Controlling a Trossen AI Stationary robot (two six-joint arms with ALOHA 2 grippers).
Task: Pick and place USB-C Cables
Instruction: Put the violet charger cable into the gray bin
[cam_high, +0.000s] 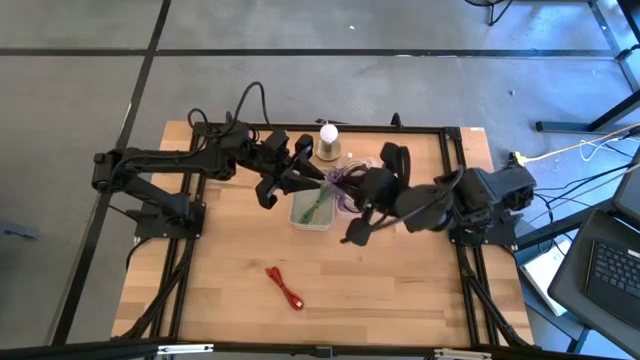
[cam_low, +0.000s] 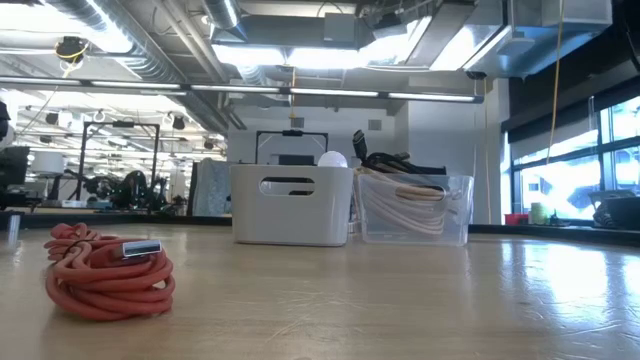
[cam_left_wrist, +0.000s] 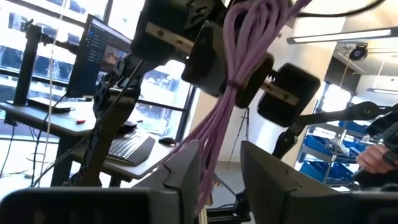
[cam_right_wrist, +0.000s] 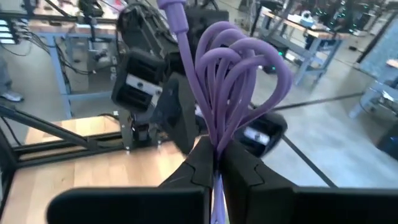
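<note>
The purple USB-C cable bundle is held in the air above the bins, between the two arms. My right gripper is shut on it. My left gripper is open right beside it, and the bundle's hanging strands run down between its two fingers, close to one of them. A red bundle lies on the wooden table toward the near edge, seen close in the low view. A green cable lies in the white bin. My right gripper pinches the purple bundle between its two fingers near mid-length, across the gathered strands. The looped end fans out beyond the fingers. The bundle is lifted clear, and its other end hangs slack. My left gripper: I cannot tell whether a finger touches the hanging strands.
A white bin and a clear bin holding cream-white coils stand side by side at the table's middle, under both grippers. A white ball on a metal base stands at the far edge. Bare wood lies toward the near edge.
</note>
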